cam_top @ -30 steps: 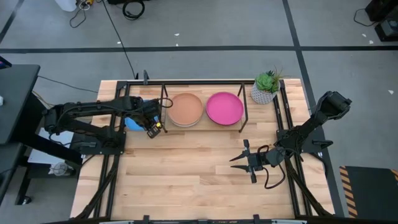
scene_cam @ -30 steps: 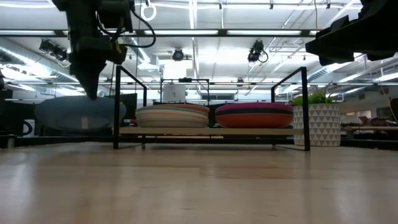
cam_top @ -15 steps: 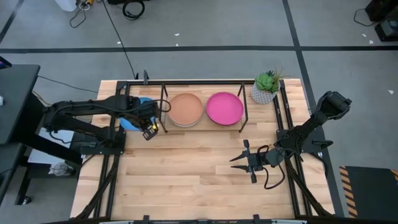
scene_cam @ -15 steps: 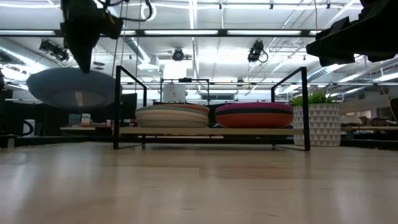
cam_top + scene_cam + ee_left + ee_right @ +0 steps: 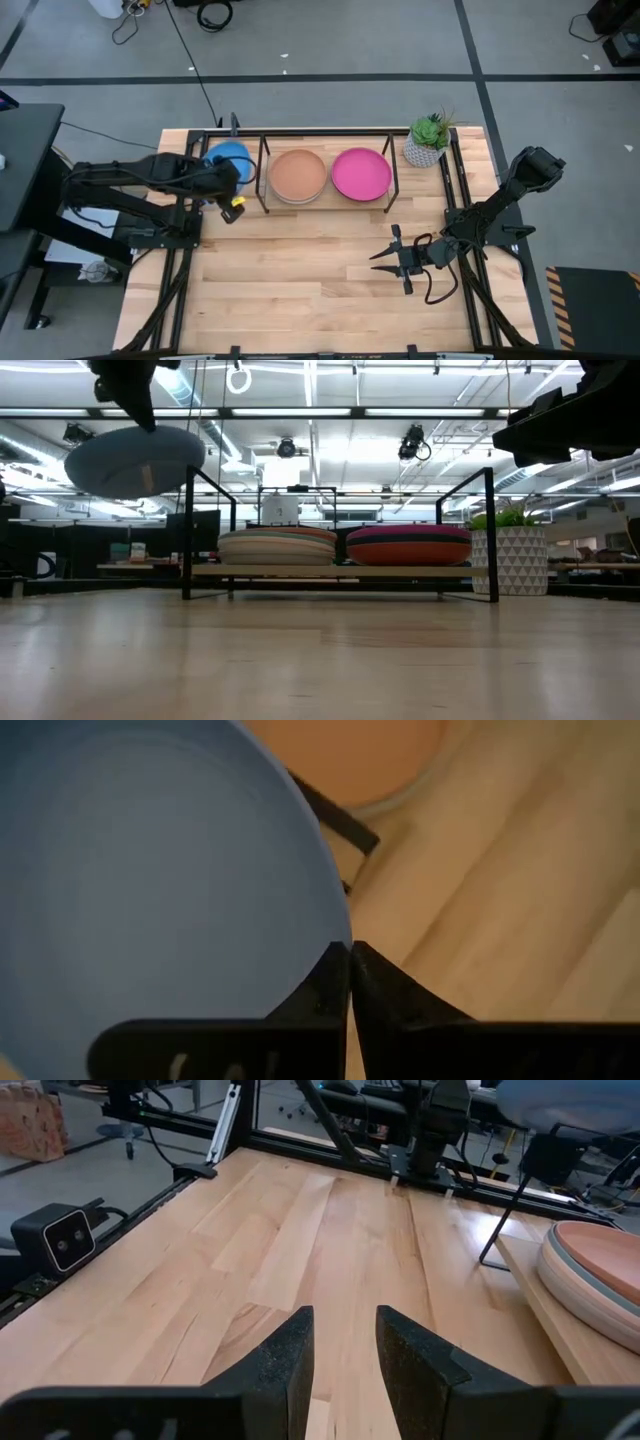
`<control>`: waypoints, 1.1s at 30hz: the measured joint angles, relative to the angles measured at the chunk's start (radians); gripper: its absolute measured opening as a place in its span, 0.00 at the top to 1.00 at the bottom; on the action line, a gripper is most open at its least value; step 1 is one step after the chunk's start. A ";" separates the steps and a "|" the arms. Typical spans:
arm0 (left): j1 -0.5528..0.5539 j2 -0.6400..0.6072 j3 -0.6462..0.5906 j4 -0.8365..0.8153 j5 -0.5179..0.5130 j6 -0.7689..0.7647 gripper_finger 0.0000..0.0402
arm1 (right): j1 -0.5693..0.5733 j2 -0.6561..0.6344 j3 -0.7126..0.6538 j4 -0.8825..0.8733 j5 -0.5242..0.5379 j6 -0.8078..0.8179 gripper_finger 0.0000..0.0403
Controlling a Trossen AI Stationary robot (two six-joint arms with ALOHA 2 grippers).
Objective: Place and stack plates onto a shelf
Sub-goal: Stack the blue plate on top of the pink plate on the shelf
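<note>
1. Bright ceiling strip lights over a light wooden table [image 5: 300, 290]; potted plant [image 5: 428, 140] at the far right corner.
2. Clamped on the rim of a blue plate [image 5: 229, 158] by the left gripper [image 5: 349, 982], fingers [image 5: 325, 990] pinched tight on the plate's edge, plate carried in the air above shelf height at the shelf's [image 5: 340, 571] left end.
3. Already on the shelf: a stack topped by a brown plate [image 5: 299, 174], and beside it a stack topped by a magenta plate [image 5: 361, 173].
4. Resting low over the table, well apart from the shelf: the right gripper [image 5: 340, 1342], fingers parted and empty.
5. Likely trouble: an edge-only grip letting the plate tip or slip out past the fingertips.
6. Also possible: clipping the black frame bar [image 5: 335, 815] just beyond the fingers on the way down, or landing half off the board.
</note>
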 joint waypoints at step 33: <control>0.006 0.483 0.298 0.477 0.038 0.725 0.98 | 0.000 0.102 -0.001 0.053 0.039 0.190 0.71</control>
